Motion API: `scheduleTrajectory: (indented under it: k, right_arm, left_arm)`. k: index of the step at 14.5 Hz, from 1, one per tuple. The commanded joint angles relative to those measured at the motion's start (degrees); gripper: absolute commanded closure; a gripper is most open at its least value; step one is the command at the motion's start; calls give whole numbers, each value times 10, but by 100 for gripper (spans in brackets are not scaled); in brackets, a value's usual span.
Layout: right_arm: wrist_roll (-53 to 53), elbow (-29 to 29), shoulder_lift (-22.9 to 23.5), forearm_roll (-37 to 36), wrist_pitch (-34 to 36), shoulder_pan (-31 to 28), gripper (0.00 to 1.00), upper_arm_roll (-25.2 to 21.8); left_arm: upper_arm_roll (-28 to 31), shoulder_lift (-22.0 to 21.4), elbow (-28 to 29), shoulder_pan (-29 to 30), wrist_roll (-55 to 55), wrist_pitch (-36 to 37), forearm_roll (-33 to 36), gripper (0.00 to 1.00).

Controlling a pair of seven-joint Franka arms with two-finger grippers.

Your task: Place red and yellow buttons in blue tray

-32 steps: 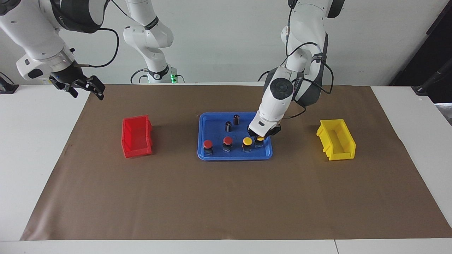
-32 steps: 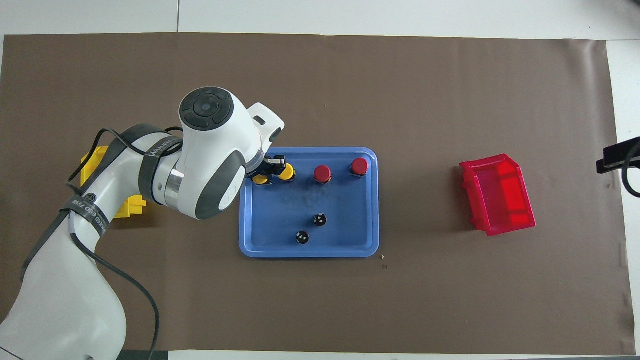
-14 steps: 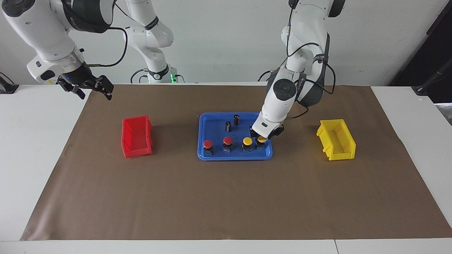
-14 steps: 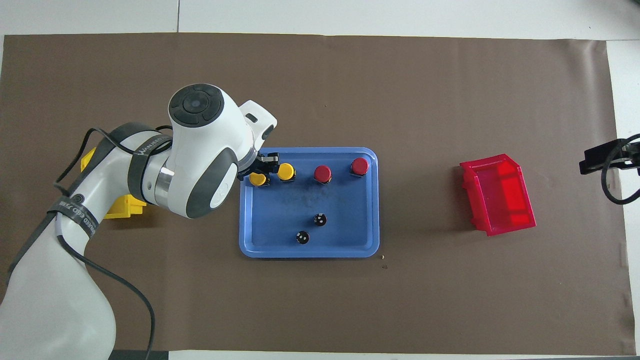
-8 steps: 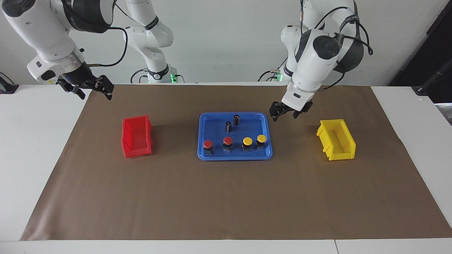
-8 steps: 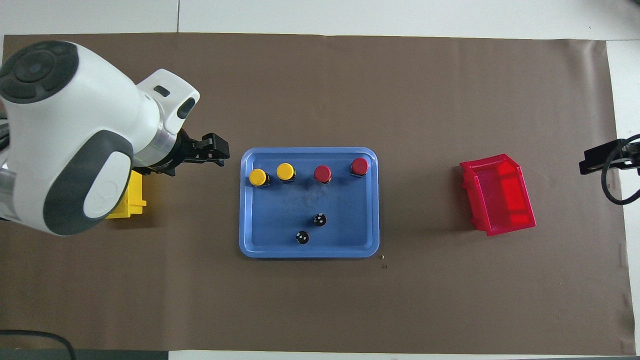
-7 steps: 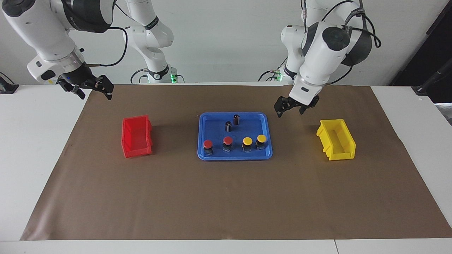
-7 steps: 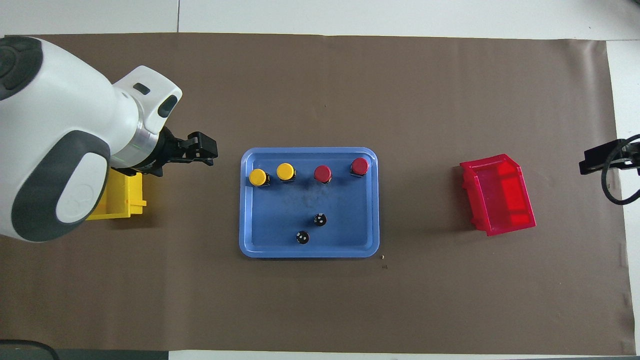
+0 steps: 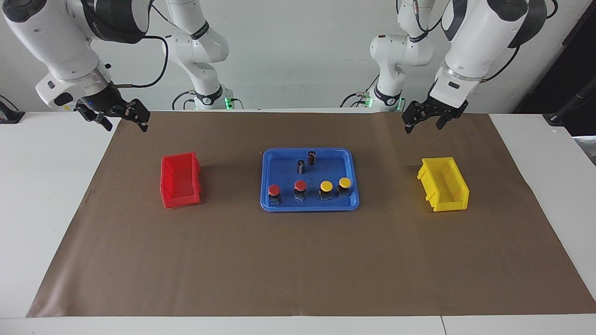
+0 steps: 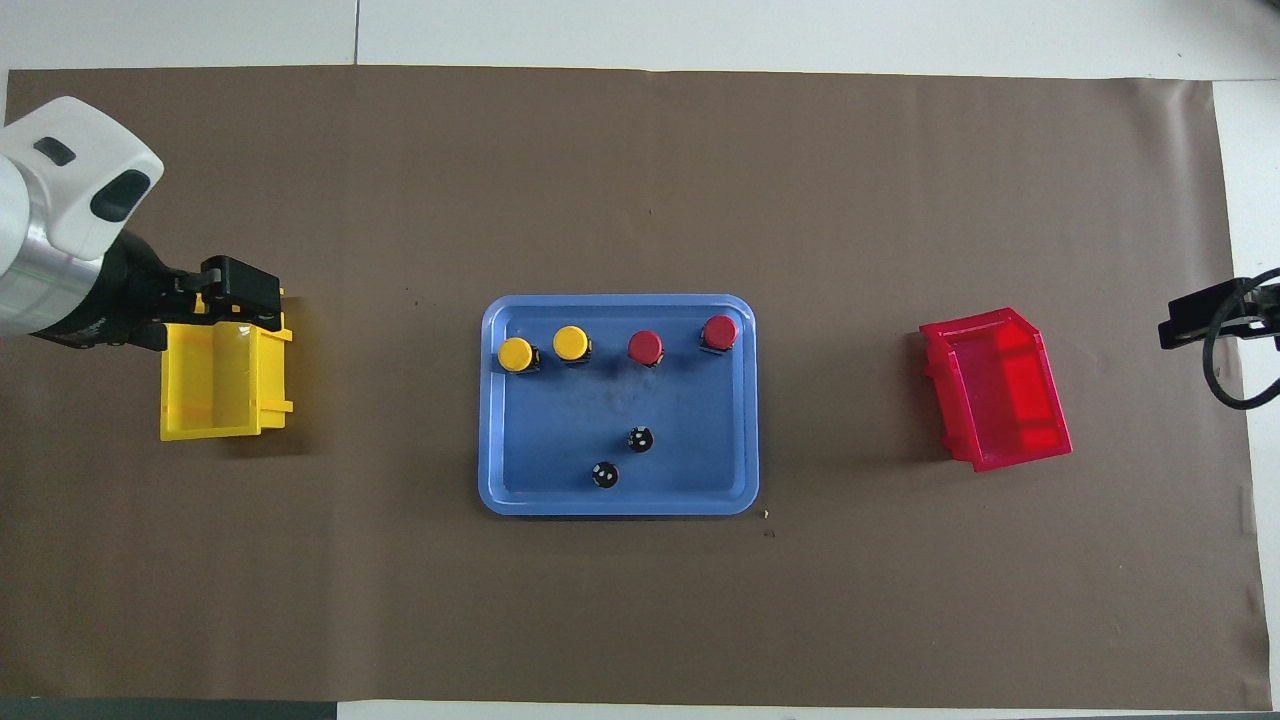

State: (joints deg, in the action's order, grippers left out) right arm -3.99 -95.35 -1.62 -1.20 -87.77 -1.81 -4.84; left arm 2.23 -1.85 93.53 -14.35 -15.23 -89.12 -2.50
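The blue tray (image 9: 284, 168) lies mid-table on the brown mat; it also shows in the overhead view (image 10: 552, 440). Four buttons stand upright in a row along the tray's side farthest from the robots: two red buttons (image 9: 274, 190) (image 9: 300, 186) and two yellow buttons (image 9: 326, 186) (image 9: 345, 182). My left gripper (image 9: 424, 122) is open and empty, raised over the mat by the yellow bin. My right gripper (image 9: 122, 119) is open and empty, and waits raised over the mat's edge at the right arm's end.
Two dark cylinders (image 9: 301, 166) (image 9: 311, 157) stand in the tray, nearer to the robots than the buttons. An empty yellow bin (image 9: 443, 184) sits toward the left arm's end. An empty red bin (image 9: 180, 179) sits toward the right arm's end.
My left gripper let go of the end yellow button in the tray, rose and swung away toward the yellow bin. The right arm shifted slightly early on, then stayed still.
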Motion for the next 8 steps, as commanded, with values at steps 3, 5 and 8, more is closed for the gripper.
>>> scheduleTrajectory:
  k: [3,5,8]
  right_arm:
    - [-11,-13,-13,0,0,-2,0,3]
    - [-11,-14,-13,0,0,-2,0,3]
    - [-11,-14,-13,0,0,-2,0,3]
  left_arm:
    - [-2,4,-13,70,124,25,9,1]
    - [-3,5,-26,80,134,36,12,1]
    - [-5,7,-36,79,154,46,24,1]
